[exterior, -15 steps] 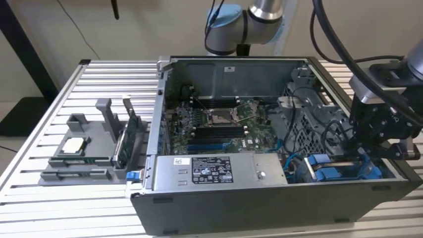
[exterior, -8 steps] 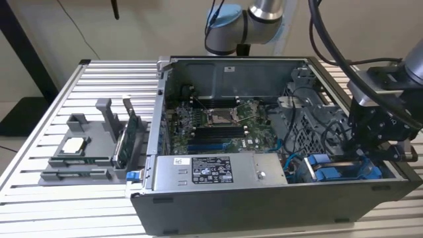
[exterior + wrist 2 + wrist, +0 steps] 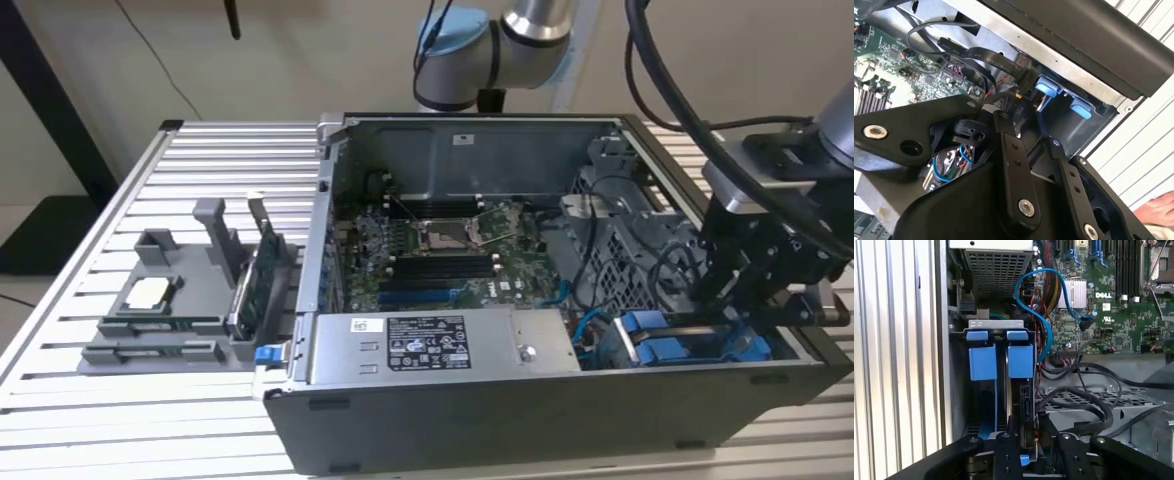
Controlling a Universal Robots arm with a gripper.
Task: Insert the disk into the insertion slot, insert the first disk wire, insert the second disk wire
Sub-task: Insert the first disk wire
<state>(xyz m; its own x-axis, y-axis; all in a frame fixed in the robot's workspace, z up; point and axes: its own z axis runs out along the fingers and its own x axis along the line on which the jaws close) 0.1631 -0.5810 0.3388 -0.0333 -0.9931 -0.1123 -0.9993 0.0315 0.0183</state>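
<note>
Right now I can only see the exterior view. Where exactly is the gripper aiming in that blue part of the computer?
Observer: In the first wrist view the gripper is lined up with the disk, which stands in the bay slot nearer the motherboard.
Operator: Is a wire plugged into it yet?
Observer: I cannot tell. In the second wrist view a black connector with coloured wires sits close to the blue tabs.
Operator: Is anybody nearby?
Observer: Yes. A person's hand shows in the second wrist view, by the slatted table.
</note>
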